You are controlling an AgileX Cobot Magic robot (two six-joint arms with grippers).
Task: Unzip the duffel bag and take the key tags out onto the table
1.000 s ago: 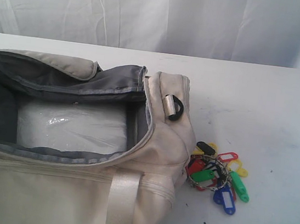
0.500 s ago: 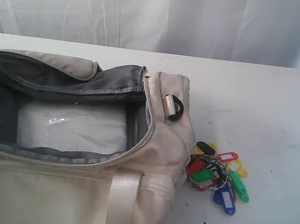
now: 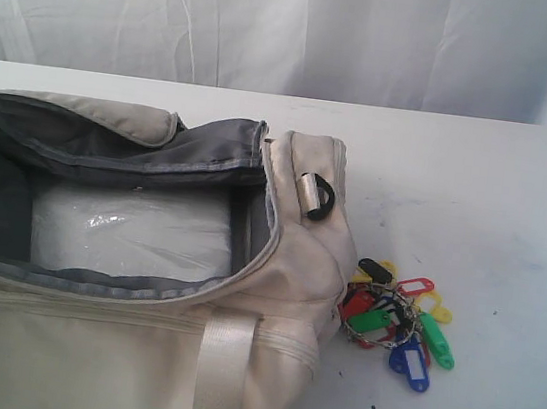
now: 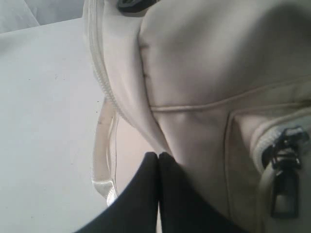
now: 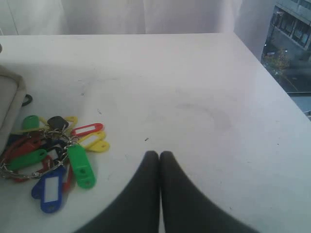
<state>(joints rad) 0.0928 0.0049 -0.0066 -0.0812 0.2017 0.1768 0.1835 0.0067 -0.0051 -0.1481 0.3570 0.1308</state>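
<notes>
The bag point(image 3: 290, 267) lies open on the table point(image 3: 477, 191), with the key tags point(image 3: 395, 316) (red, green, blue, yellow, black) on the table just beside it. The left gripper point(image 4: 159, 156) by the bag and the right gripper point(image 5: 159, 154) near the tags are both closed tight, empty.

curtain point(image 3: 297, 26): white, pleated backdrop | plastic sheet point(image 3: 129, 231): clear, crinkled | buildings point(image 5: 291, 34): beyond curtain edge
</notes>
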